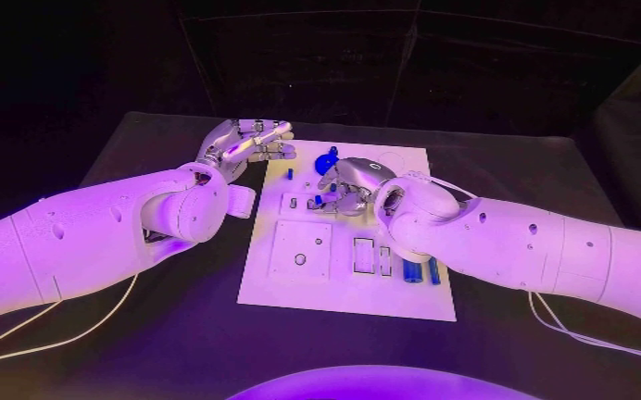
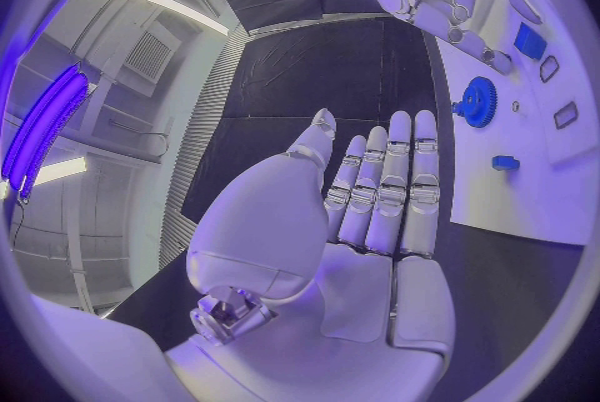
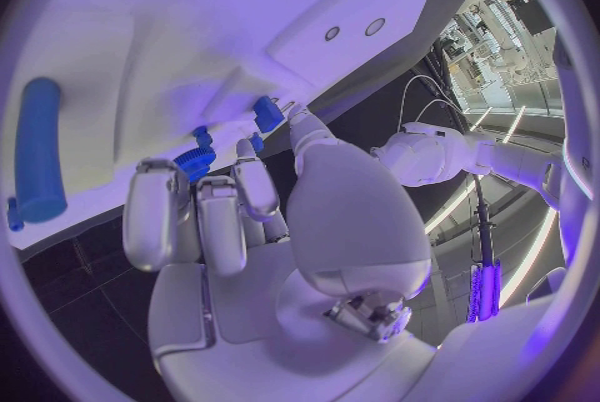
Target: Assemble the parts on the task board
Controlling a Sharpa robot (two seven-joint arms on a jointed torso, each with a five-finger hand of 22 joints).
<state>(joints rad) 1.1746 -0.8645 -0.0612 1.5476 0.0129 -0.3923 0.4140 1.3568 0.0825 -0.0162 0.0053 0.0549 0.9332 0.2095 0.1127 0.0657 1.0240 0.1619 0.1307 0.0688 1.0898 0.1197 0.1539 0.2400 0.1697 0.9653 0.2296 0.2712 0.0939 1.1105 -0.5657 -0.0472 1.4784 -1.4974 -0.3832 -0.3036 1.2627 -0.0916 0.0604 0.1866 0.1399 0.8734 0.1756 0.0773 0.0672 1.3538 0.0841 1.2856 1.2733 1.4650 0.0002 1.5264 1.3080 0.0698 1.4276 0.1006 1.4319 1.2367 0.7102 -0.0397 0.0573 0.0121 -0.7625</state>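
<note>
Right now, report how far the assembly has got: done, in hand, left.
Done: nothing plainly reads as finished. In hand: the right hand is down on the task board near the blue gear; whether it grips a part cannot be told. The left hand is flat, holding nothing, beside the board. Left: the blue cylinder lies loose, and rectangular slots are unfilled.

Purple light falls on everything, the room behind the table [image 1: 160,344] is very dark, the white board [image 1: 350,270] and arms shine bright, long lamps [image 2: 163,0] glow in the left wrist view, and both round wrist pictures bend straight edges near their rims.
</note>
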